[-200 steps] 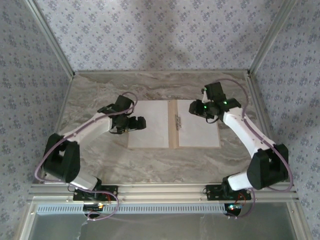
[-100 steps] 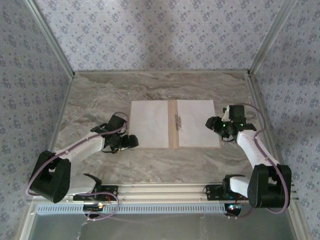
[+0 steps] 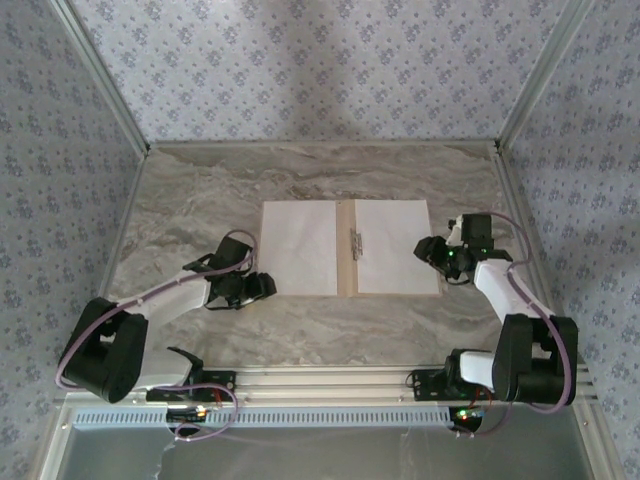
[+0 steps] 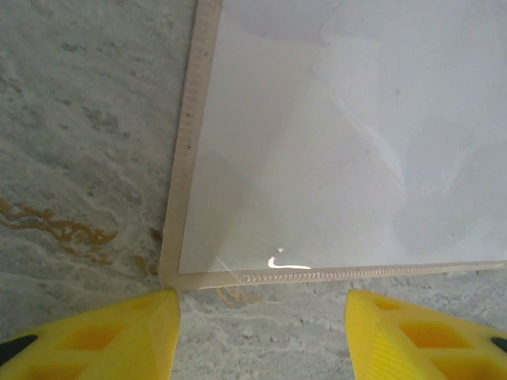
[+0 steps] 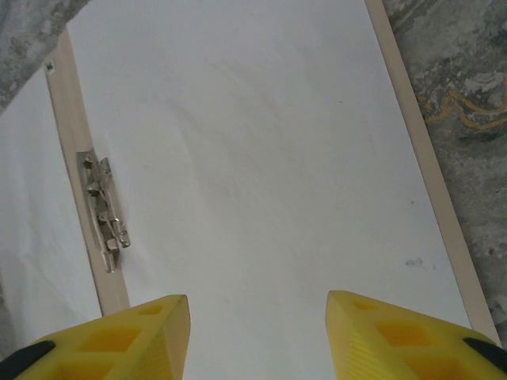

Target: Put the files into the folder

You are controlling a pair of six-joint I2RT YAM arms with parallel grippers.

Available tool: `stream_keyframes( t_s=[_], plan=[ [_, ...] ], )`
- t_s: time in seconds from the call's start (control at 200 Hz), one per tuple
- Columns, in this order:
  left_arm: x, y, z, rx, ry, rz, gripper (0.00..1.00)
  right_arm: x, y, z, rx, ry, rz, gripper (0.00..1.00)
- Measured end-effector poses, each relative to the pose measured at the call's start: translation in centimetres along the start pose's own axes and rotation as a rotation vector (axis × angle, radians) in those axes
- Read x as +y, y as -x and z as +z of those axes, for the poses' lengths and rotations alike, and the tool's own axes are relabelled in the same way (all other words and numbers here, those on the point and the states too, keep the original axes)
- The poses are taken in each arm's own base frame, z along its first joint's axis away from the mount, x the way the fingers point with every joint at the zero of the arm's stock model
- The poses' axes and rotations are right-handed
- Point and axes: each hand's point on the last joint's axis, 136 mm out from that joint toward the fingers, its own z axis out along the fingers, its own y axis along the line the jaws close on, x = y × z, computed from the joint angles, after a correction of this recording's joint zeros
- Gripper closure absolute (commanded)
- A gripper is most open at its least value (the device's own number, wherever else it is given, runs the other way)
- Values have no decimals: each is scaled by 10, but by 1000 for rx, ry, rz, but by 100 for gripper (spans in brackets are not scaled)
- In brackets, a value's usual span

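The tan folder (image 3: pixel 346 250) lies open and flat in the middle of the table, with a white file on its left leaf (image 3: pixel 298 248) and another on its right leaf (image 3: pixel 395 245). A metal clip (image 5: pixel 103 210) sits on the centre crease. My left gripper (image 3: pixel 262 285) is low over the bare table just off the folder's near left corner (image 4: pixel 170 273), open with nothing between its fingers. My right gripper (image 3: pixel 425 248) hovers over the right file (image 5: pixel 253 142) from the folder's right edge (image 5: pixel 428 166), open and holding nothing.
The marble table (image 3: pixel 200 200) is walled by patterned panels at the back and sides. An aluminium rail (image 3: pixel 330 380) runs along the near edge by the arm bases. Bare tabletop lies left, right and behind the folder.
Both arms have drawn back toward the near edge. The left gripper left the left file for the folder's near left corner and its jaws narrowed. The right gripper moved to the right edge.
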Motion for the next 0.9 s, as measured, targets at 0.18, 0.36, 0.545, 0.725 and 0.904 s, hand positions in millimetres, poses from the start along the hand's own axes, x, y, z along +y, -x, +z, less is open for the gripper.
stream_keyframes(
  t_s=[0.18,0.36,0.545,0.725,0.904],
  plan=[
    [3,3,2,4,-29,-41,43,-6,-7,9,37,-8,16,50],
    [4,4,0,-2,-69,-74,36,-7,-7,10,37,-8,17,50],
    [2,7,-4,-30,-134,-107,34,-8,-8,13,41,-10,18,50],
    [8,8,-2,-26,-162,-153,49,-14,-13,19,70,-25,32,50],
    [13,7,0,-14,-170,-193,60,-15,-14,22,80,-28,36,50]
  ],
)
